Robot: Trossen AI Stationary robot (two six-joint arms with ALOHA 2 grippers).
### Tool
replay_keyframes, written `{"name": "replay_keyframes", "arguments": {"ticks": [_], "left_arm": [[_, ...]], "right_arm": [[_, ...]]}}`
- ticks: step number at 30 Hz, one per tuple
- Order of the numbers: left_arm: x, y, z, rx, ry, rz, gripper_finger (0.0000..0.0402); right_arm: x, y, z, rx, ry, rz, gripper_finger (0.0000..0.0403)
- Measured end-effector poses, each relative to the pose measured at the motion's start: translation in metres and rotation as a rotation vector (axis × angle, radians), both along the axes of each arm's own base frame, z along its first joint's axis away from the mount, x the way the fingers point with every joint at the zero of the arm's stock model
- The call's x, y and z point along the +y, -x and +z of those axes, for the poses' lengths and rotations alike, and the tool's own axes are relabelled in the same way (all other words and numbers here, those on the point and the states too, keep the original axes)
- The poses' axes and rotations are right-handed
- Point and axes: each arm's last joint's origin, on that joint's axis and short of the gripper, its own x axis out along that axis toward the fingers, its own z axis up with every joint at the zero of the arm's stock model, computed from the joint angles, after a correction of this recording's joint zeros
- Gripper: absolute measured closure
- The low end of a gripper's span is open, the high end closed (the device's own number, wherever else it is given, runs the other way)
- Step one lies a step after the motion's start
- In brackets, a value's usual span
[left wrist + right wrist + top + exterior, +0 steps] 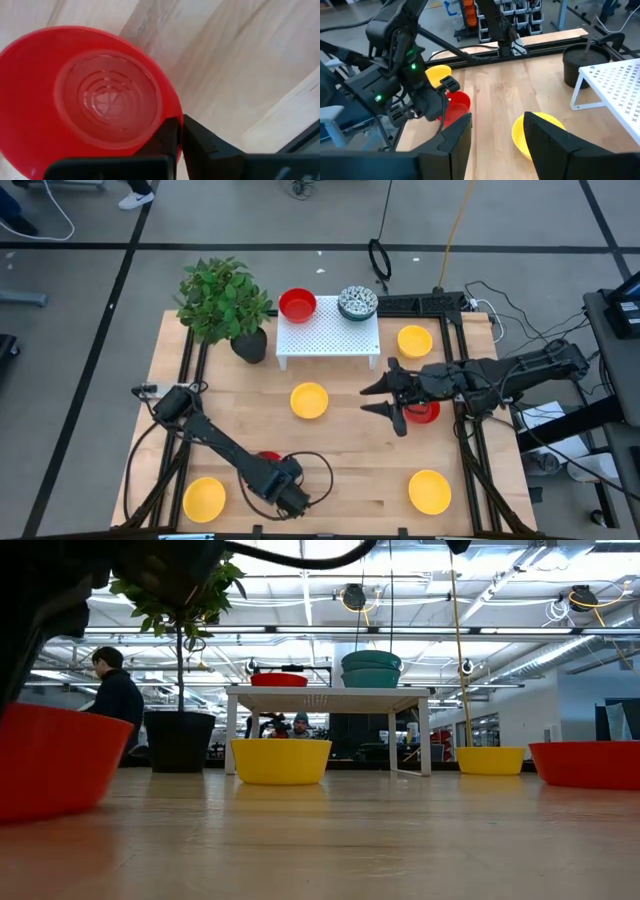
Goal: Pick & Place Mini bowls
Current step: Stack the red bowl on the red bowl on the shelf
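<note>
A small round red plastic bowl (75,100) sits on the light wooden table (340,460) near its near edge, left of centre. The left gripper (181,137) holds it by the rim: the two dark fingers (200,145) are pressed together with the bowl's wall pinched between them. From above, only a sliver of this red bowl (268,456) shows beside the left arm's wrist.

Other mini bowls are spread over the table. A yellow bowl (309,400) stands at the centre, another yellow bowl (204,498) at the near left corner, a third (430,491) at the near right, and a fourth (415,340) far right, beside the rack. A second red bowl (423,413) lies on the right side, partly covered by the right arm.

On the far side stands a white perforated metal rack (328,335). A red bowl (297,305) rests on its far left corner and a white bowl with dense dark pattern (357,303) on its far right corner; in the low view that spot shows a stack of more than one bowl (371,669).

The right gripper (385,396) hangs above the table just right of the central yellow bowl, its fingers spread wide apart with nothing between them.

A leafy green plant in a black pot (225,305) stands left of the rack. A person in dark clothing (115,690) sits in the room beyond.
</note>
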Motion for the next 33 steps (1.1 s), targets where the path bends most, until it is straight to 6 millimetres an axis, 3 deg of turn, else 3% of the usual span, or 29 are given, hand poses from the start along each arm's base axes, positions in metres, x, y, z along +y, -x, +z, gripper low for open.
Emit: {"name": "replay_keyframes", "arguments": {"ticks": [9,16,21,24,33], "left_arm": [[0.01,0.01,0.054,-0.146,0.061,-0.006,0.0394],[0.039,0.012,0.109,-0.433,-0.007,-0.06,0.039],[0.082,0.0,0.138,-0.61,-0.134,-0.083,0.0394],[0.118,-0.011,0.15,-0.675,-0.211,-0.107,0.0396],[0.234,-0.028,0.17,-0.681,-0.465,-0.179,0.0396]], "right_arm": [[0.001,0.0,0.0,0.002,0.0,0.003,0.0236],[0.0,0.002,0.001,-0.004,-0.001,0.003,0.0236],[-0.002,0.009,0.008,-0.035,-0.003,0.0,0.0236],[-0.006,0.015,0.013,-0.062,0.011,-0.01,0.0236],[-0.02,0.027,0.022,-0.103,0.053,-0.16,0.0236]]}}
